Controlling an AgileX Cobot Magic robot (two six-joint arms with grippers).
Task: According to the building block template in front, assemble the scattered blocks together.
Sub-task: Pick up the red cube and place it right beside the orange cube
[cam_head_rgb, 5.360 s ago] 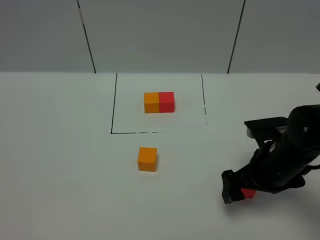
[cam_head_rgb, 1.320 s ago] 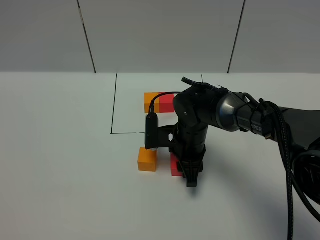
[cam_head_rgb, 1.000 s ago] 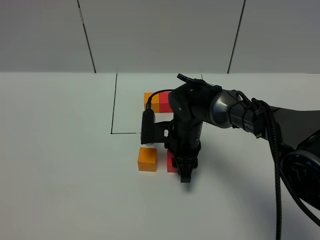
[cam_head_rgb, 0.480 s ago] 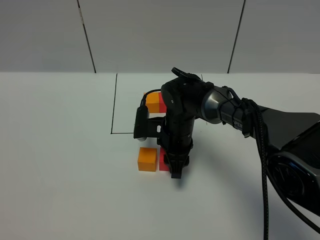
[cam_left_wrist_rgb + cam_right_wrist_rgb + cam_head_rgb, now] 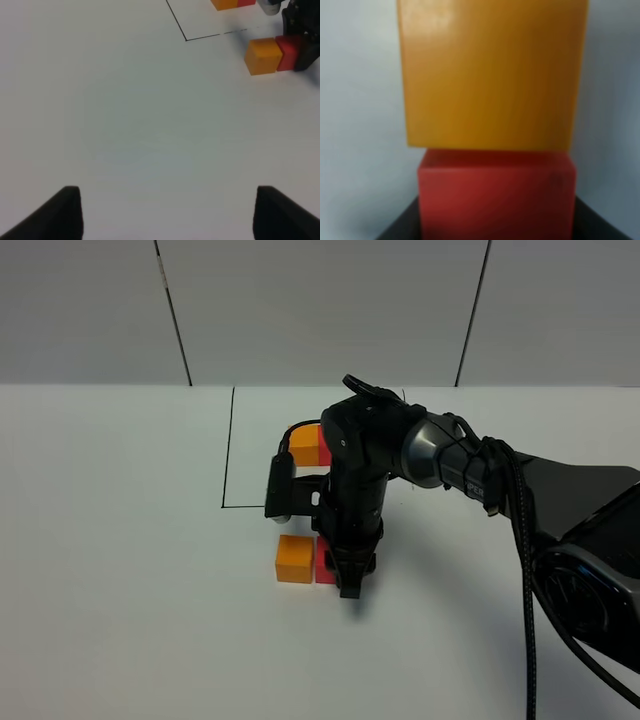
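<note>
Jaws of right gripper (image 5: 346, 578) clamp small matte red cube (image 5: 324, 566); small matte orange cube (image 5: 294, 558) sits a thin gap from it at 9 o'clock, not yet as in joined orange-red template (image 5: 305, 447); left gripper (image 5: 167, 212) jaws wide.

The high camera looks down and forward over the whole desk (image 5: 120, 620) from well back. The left wrist camera looks out low between the left arm's fingers (image 5: 65, 212), with the orange block (image 5: 263, 56) and red block (image 5: 287, 50) far ahead of them, as the high view also shows. The right wrist camera sits close against both blocks, just past the right arm's fingers (image 5: 397, 232).
</note>
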